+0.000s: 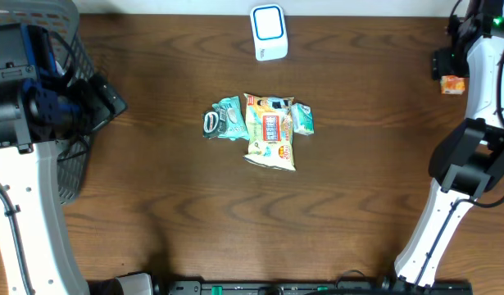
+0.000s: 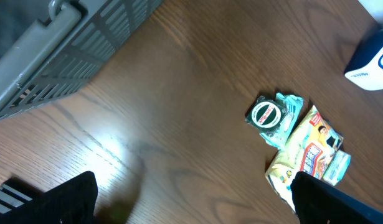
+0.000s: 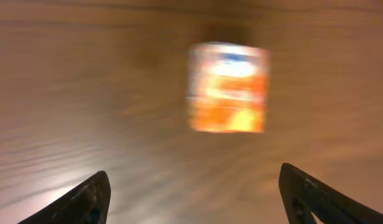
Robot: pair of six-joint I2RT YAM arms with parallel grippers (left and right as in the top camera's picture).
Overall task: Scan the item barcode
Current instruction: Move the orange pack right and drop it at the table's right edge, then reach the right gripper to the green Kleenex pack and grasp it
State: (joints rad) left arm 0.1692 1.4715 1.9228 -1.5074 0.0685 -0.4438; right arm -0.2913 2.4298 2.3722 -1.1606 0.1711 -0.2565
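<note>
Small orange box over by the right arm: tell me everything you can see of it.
The small orange box is a little carton, mostly orange with a white and blue band at one end; its print is too blurred to read. It appears to lie on the wooden table near the far right edge. In the right wrist view it sits ahead of the open right gripper, touching neither finger.

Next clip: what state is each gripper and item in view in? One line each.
left gripper, open, empty
right gripper, open, empty
orange packet, lying on the table, not gripped, blurred
scanner, upright at the table's far edge
yellow snack bag, lying flat mid-table
round-label teal packet, lying against the bag
small teal packet, lying against the bag
basket, contents hidden
</note>
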